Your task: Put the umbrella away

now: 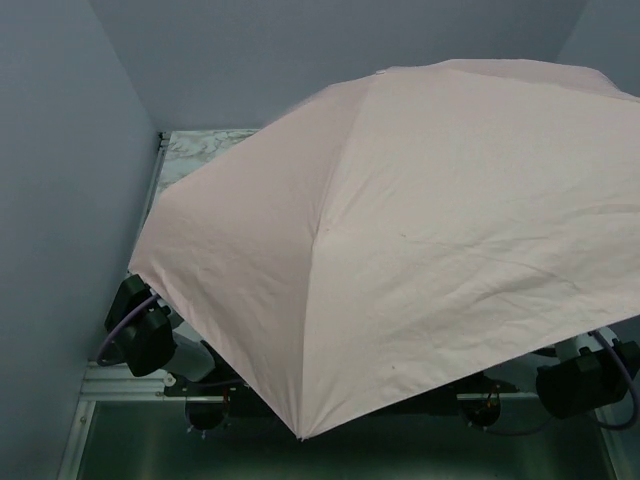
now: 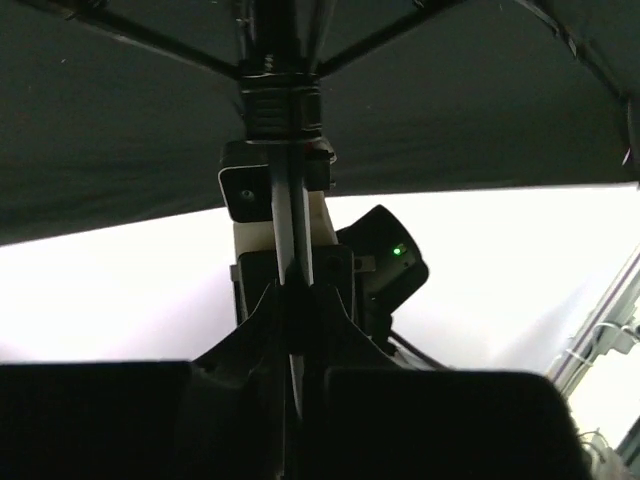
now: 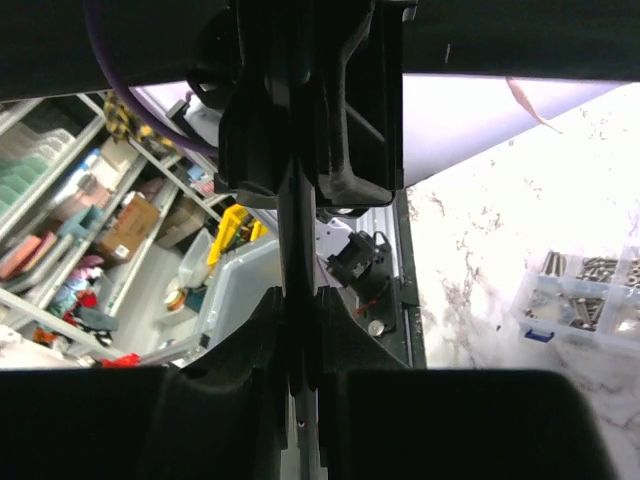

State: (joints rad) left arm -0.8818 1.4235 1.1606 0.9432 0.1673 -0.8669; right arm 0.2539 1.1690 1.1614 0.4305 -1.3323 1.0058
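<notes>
Umbrella (image 1: 400, 230), spread open over the desk (image 1: 200, 150), fills the top view and hides both pincers. The left wrist view shows the left pincer (image 2: 290, 320) narrowed onto the shaft (image 2: 288, 200) beneath the ribs. Right wrist view shows the right pincer (image 3: 300, 320) clamping the shaft, with a parts box (image 3: 580, 300) to the right.

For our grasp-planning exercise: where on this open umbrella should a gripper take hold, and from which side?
The shaft, from beneath: it is slim, straight and exposed there, while the spread canopy is thin fabric and blocks any approach from above.
</notes>
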